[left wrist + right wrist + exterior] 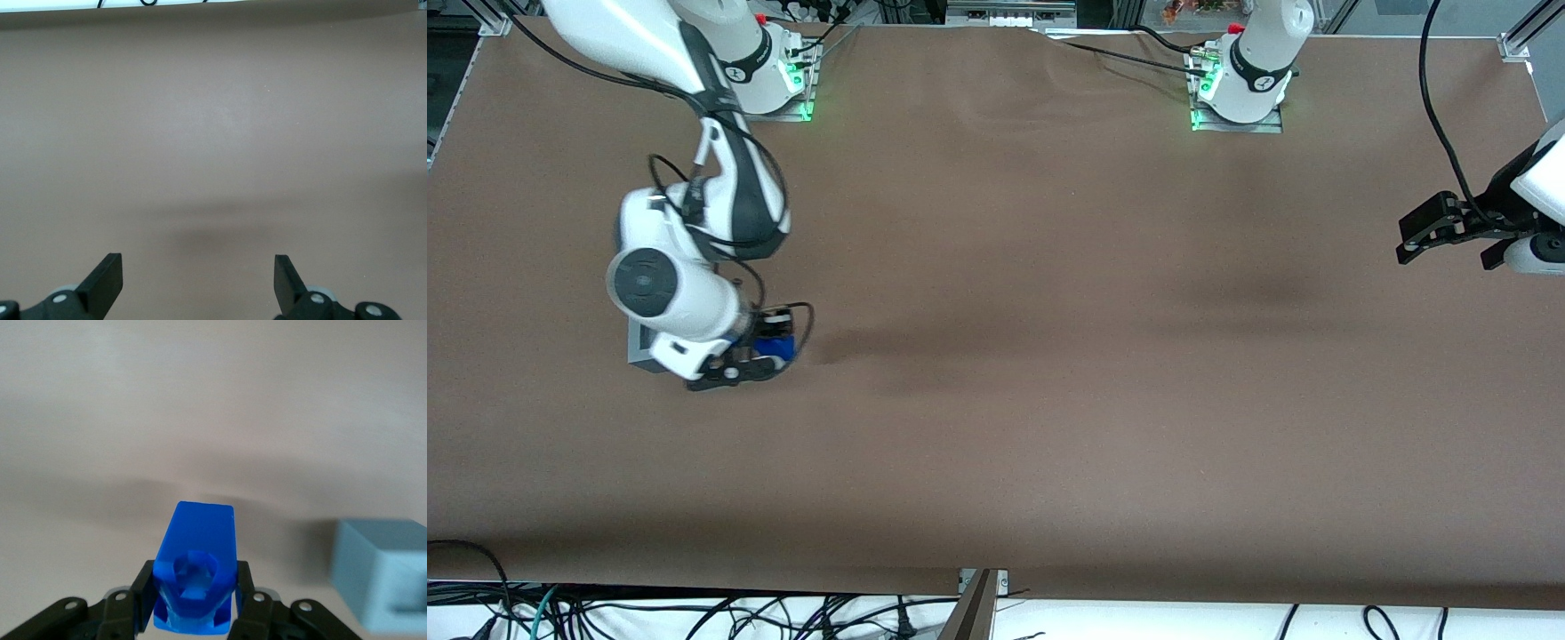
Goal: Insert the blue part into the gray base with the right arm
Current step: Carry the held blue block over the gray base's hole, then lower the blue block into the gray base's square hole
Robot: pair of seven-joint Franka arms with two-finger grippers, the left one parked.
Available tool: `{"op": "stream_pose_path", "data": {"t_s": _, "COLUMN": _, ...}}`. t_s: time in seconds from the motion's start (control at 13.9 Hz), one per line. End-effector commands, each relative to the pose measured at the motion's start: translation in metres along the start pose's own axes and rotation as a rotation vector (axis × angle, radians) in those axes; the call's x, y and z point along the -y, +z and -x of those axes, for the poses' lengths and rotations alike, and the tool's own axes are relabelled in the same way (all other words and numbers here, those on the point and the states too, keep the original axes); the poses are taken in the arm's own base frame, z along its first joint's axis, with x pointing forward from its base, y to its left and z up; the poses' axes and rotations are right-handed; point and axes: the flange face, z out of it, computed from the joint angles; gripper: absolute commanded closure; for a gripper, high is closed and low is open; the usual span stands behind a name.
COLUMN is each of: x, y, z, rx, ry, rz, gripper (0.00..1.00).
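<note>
With the part [197,555] clamped in the gripper [195,603], the carry is underway — next, centre it over the base [387,577] recess and lower.

In the front view the right arm's [685,293] white wrist covers most of the gray cube [637,348], leaving only a dark sliver beside the claw [758,359], so its recess cannot be seen there. The blue block [774,347] between the fingers shows only as a small patch, its shape too small to tell. From the wrist, the picture's edge cuts off the cube [387,577], and the block's [197,567] lower end is hidden between the fingers.
</note>
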Motion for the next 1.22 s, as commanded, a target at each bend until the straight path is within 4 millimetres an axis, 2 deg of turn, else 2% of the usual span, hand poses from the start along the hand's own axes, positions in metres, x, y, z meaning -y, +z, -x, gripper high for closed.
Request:
{"op": "stream_pose_path", "data": {"t_s": 0.0, "x": -0.056, "y": -0.022, "z": 0.016, "rx": 0.029, "ry": 0.007, "rz": 0.000, "gripper": 0.70}}
{"op": "stream_pose_path", "data": {"t_s": 0.22, "x": -0.121, "y": -0.023, "z": 0.031, "rx": 0.051, "ry": -0.002, "rz": 0.017, "gripper": 0.70}}
{"op": "stream_pose_path", "data": {"t_s": 0.36, "x": -0.151, "y": -0.016, "z": 0.038, "rx": 0.064, "ry": -0.018, "rz": 0.023, "gripper": 0.70}}
{"op": "stream_pose_path", "data": {"t_s": 0.43, "x": -0.159, "y": -0.012, "z": 0.040, "rx": 0.068, "ry": -0.015, "rz": 0.021, "gripper": 0.70}}
{"op": "stream_pose_path", "data": {"t_s": 0.93, "x": -0.178, "y": 0.018, "z": 0.043, "rx": 0.088, "ry": -0.016, "rz": 0.026, "gripper": 0.69}}
{"op": "stream_pose_path", "data": {"t_s": 1.15, "x": -0.185, "y": 0.024, "z": 0.044, "rx": 0.094, "ry": -0.023, "rz": 0.027, "gripper": 0.69}}
